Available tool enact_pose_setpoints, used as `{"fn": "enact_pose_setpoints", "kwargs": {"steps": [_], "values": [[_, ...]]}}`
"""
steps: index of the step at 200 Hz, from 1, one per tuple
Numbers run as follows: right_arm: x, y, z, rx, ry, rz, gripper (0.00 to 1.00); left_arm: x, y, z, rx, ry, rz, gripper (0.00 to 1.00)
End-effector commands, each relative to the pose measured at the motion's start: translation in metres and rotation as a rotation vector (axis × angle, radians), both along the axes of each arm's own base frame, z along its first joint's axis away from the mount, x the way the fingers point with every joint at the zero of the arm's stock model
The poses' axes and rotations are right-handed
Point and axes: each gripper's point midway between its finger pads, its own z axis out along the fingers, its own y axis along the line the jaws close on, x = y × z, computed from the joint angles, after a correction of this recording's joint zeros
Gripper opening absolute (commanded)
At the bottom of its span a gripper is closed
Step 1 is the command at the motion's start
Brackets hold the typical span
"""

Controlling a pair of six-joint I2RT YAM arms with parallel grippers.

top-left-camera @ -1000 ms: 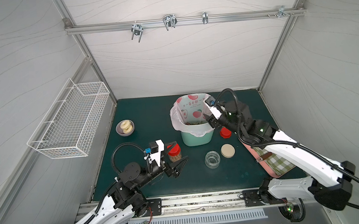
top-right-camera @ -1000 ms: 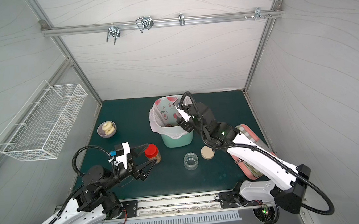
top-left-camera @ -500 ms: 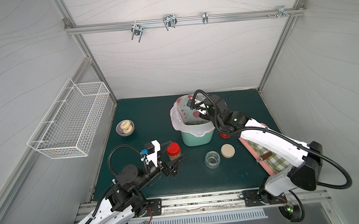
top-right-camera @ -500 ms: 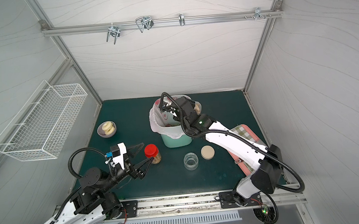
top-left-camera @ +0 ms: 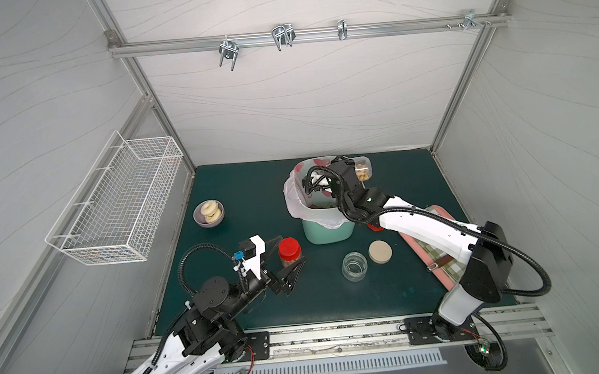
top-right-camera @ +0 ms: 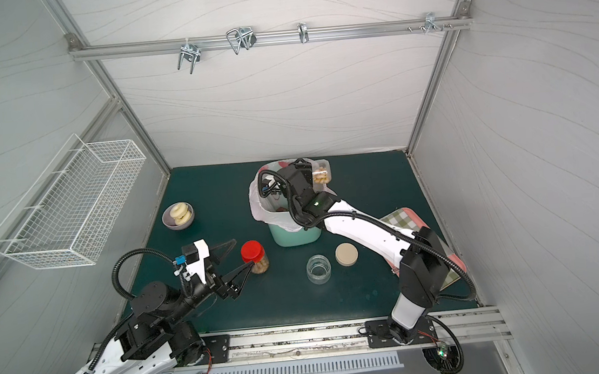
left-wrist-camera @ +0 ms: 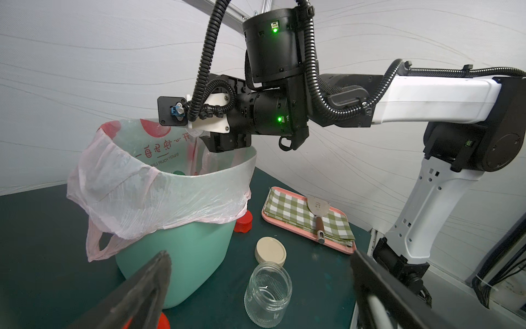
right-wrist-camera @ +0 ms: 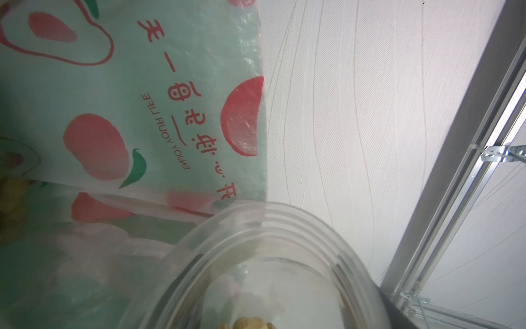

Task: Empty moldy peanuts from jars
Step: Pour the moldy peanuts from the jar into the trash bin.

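My right gripper (top-left-camera: 351, 171) is shut on an open clear jar (top-left-camera: 362, 171), held tilted at the far rim of the mint-green bin (top-left-camera: 327, 231). A few moldy peanuts (right-wrist-camera: 250, 323) lie inside that jar (right-wrist-camera: 256, 256), whose mouth faces the pink fruit-print bag (right-wrist-camera: 113, 114). My left gripper (top-left-camera: 291, 250) is open, its fingers on either side of an upright red-lidded jar (top-right-camera: 256, 259) with peanuts in it, not touching. An empty squat jar (left-wrist-camera: 267, 293) stands beside its beige lid (left-wrist-camera: 270, 252). A loose red lid (left-wrist-camera: 243, 223) lies by the bin.
A pink tray (left-wrist-camera: 336, 246) with a green checked cloth and a spatula sits at the right. A bowl (top-left-camera: 198, 221) holding two ring pastries stands at the back left. A white wire basket (top-left-camera: 116, 206) hangs on the left wall.
My right arm has swung the open jar from the bin's right side to over its far rim and tipped it. My left gripper has drawn back slightly round the red-lidded jar.
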Motion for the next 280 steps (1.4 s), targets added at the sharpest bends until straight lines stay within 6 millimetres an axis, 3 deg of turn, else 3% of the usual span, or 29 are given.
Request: {"fn": "enact_pose_setpoints", "kwargs": {"steps": [1, 67, 280], "values": [[0.008, 0.0, 0.022, -0.056, -0.077, -0.016, 0.09, 0.0, 0.007, 0.01, -0.021, -0.038, 0.025, 0.99], [0.013, 0.0, 0.017, -0.193, -0.095, -0.029, 0.08, -0.001, 0.01, 0.01, -0.021, -0.04, 0.032, 0.99], [0.01, -0.006, 0.007, -0.305, -0.108, -0.058, 0.02, -0.003, 0.013, 0.01, -0.028, -0.047, 0.035, 0.99]]}}
